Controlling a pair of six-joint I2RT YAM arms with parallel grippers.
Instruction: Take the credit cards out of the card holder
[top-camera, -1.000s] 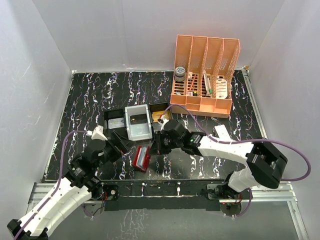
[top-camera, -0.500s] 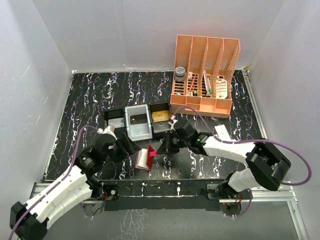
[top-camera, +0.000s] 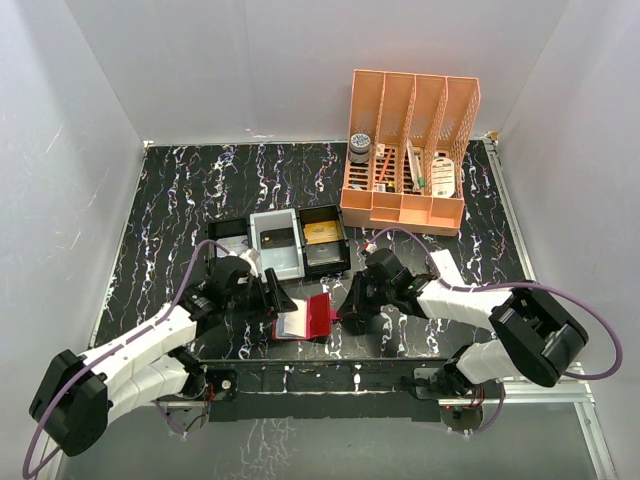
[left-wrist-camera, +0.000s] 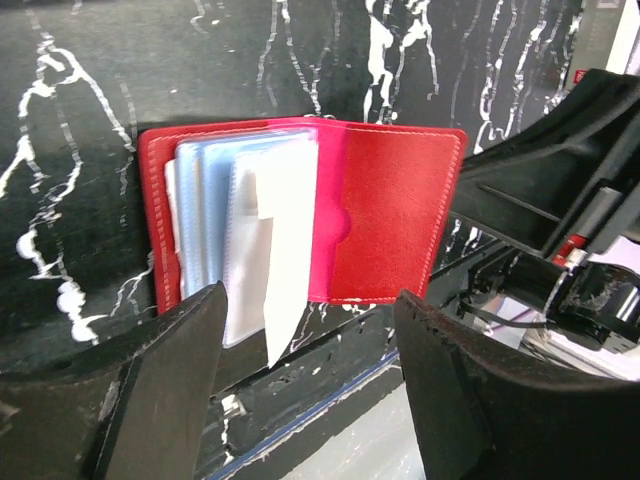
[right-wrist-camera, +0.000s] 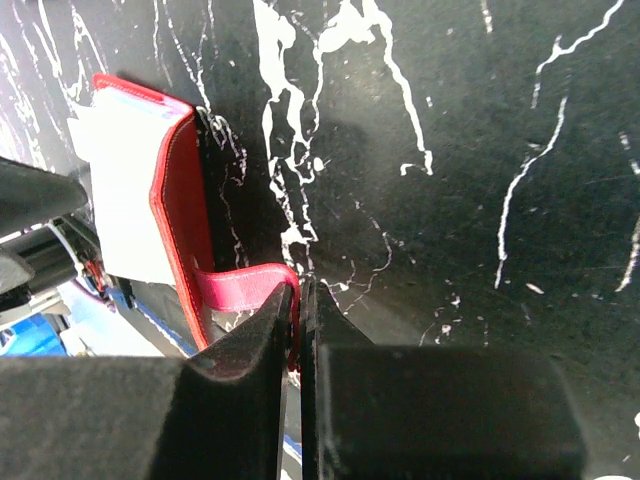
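The card holder (top-camera: 320, 315) lies open near the table's (top-camera: 180, 200) front edge, its tab clamped in the right gripper's (right-wrist-camera: 300, 300) jaws, while the left gripper's (left-wrist-camera: 310, 310) jaws stand apart over the credit cards (left-wrist-camera: 210, 190), none yet pulled from the sleeves.

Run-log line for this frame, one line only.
card holder: open | credit cards: inside holder, none out | right gripper: shut on tab | left gripper: open, facing cards
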